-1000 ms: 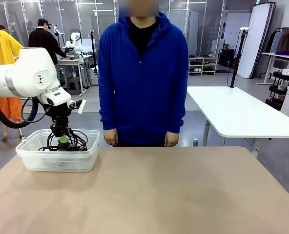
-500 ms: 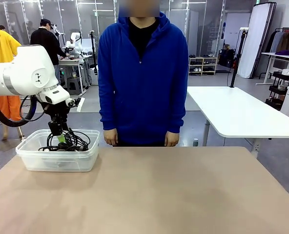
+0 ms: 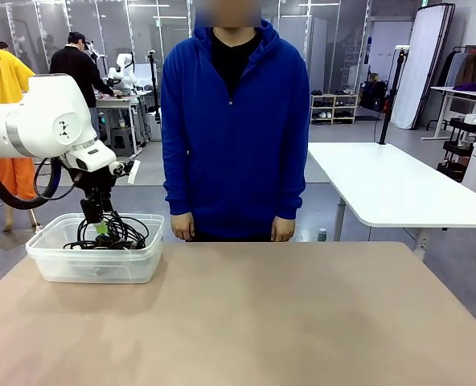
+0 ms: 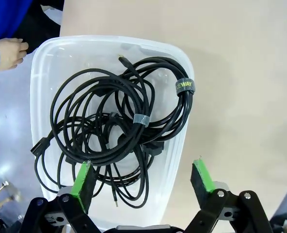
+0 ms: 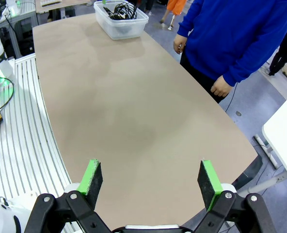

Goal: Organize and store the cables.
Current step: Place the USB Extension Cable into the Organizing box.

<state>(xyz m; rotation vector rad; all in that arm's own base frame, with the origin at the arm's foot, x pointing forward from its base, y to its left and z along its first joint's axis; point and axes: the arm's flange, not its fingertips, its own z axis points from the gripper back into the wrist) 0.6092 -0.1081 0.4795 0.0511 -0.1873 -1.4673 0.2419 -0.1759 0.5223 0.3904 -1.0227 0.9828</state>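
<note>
I see my left claw hanging just above the clear plastic tub at the left side of the bench, jaws spread wide and gripping nothing. In the left wrist view the two green pads stand far apart over the near end of the tub, one above the cables, the other out past the tub's rim over the bench.

The cables lie inside the tub: several thin black cords wound in loose overlapping loops that cover most of its floor. One bundle is cinched by a black strap with yellow-green lettering, and a small pale band wraps another loop near the middle. A small connector tip points toward the tub's far end, and a chunkier plug sits at one side wall.

My right claw is released too, its jaws wide and nothing between them, held high over the near edge of the bench. From there I see the tub far off at the other end.

A person in a blue hoodie stands at the far side, arms down, one hand near the tub's corner but not touching it.
</note>
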